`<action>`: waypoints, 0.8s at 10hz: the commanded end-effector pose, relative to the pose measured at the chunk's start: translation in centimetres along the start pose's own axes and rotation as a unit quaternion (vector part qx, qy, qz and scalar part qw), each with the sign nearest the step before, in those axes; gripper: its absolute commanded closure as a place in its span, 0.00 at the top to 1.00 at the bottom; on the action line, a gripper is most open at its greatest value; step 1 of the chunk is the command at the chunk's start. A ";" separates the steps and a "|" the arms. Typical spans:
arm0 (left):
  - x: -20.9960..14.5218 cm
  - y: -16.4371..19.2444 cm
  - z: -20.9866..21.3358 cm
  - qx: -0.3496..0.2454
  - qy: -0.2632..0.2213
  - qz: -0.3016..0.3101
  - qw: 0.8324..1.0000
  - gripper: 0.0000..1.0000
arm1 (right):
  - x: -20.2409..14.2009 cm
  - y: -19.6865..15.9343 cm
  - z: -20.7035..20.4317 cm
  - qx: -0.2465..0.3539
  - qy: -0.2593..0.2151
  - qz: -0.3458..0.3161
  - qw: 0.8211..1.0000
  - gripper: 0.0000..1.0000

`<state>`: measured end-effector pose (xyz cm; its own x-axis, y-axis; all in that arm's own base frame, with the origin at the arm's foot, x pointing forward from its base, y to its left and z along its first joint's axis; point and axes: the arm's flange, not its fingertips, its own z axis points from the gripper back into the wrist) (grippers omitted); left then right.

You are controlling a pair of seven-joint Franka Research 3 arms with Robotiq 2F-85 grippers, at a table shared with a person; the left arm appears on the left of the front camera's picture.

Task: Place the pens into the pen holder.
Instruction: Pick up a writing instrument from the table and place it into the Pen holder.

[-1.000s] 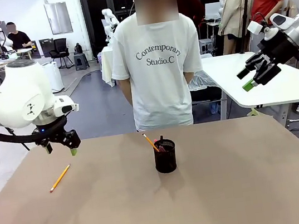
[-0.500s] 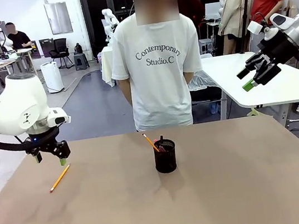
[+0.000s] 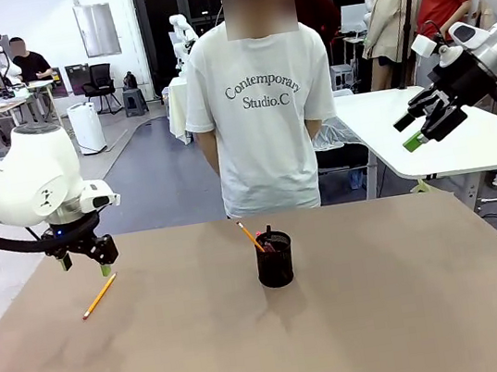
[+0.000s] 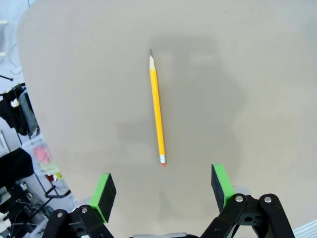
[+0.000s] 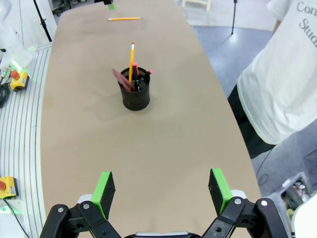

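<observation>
Yellow pencil [image 4: 157, 111] [image 3: 99, 295]: flat below left gripper [image 4: 163, 186] [image 3: 85, 265], apart.
Left gripper: wide open, empty.
Table [image 3: 362, 319]: tan; lab room behind.

Bright, even indoor light; soft shadows (wrist views bend edges).

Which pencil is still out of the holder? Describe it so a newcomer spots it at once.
On the tan table, look to the robot's left side, near the open left hand. A yellow-orange pencil lies flat there, alone on the bare surface. The other pens stand in the black mesh pen holder at the middle.
</observation>
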<state>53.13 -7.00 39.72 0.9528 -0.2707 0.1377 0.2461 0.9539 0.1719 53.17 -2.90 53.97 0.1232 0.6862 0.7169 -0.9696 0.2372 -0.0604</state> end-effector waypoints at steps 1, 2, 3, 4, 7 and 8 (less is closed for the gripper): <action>-0.1 0.2 0.2 0.001 0.002 0.010 1.000 1.00 | 0.3 0.3 0.1 0.001 0.008 -0.010 1.000 1.00; 0.0 0.0 0.0 0.000 0.000 0.000 1.000 1.00 | 0.3 0.3 0.1 0.001 0.008 -0.010 1.000 1.00; 0.9 0.6 -0.5 0.007 0.013 -0.011 1.000 1.00 | 0.3 0.3 0.1 0.001 0.008 -0.010 1.000 1.00; 1.7 1.1 -1.0 0.010 0.014 -0.009 1.000 1.00 | 0.3 0.3 0.1 0.001 0.008 -0.010 1.000 1.00; 4.3 3.2 -3.1 0.019 -0.008 -0.018 1.000 1.00 | 0.3 0.3 0.1 0.001 0.008 -0.010 1.000 1.00; 5.1 4.0 -3.8 0.019 0.001 -0.017 1.000 1.00 | 0.3 0.3 0.1 0.001 0.008 -0.010 1.000 1.00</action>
<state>58.35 -4.49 37.61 0.9474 -0.2928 0.1292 0.2666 0.9454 0.1876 53.17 -2.90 53.97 0.1232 0.6862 0.7169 -0.9696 0.2373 -0.0605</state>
